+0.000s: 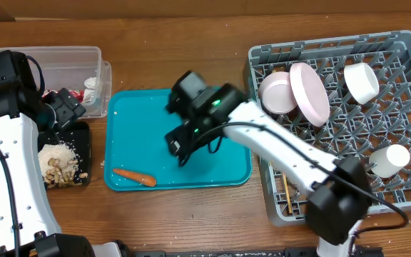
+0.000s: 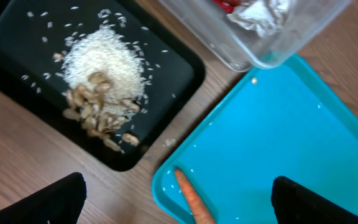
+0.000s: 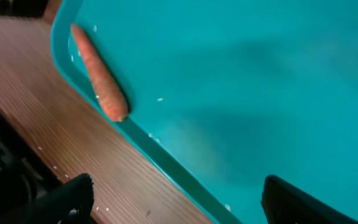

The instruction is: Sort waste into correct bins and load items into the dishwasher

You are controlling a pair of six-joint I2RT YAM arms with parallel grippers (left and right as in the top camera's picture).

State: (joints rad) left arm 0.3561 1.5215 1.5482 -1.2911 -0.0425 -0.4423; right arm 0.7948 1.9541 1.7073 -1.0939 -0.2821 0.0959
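Note:
The orange carrot [image 1: 134, 176] lies at the front left edge of the teal tray [image 1: 220, 121]; it also shows in the left wrist view [image 2: 194, 199] and the right wrist view [image 3: 98, 81]. The rice [image 1: 57, 160] lies in the black tray [image 1: 83, 139]. The red wrapper [image 2: 229, 5] and the foil ball [image 2: 260, 12] are in the clear tub [image 1: 48, 57]. My left gripper [image 1: 66, 107] is open and empty between the tub and the black tray. My right gripper [image 1: 180, 146] is open and empty above the teal tray, right of the carrot.
The grey rack [image 1: 405, 114] at the right holds a plate [image 1: 310, 93], two bowls [image 1: 277, 93] [image 1: 361, 82], a cup [image 1: 389, 160] and chopsticks [image 1: 287, 193]. Loose rice grains dot the teal tray and the black tray [image 2: 166, 93].

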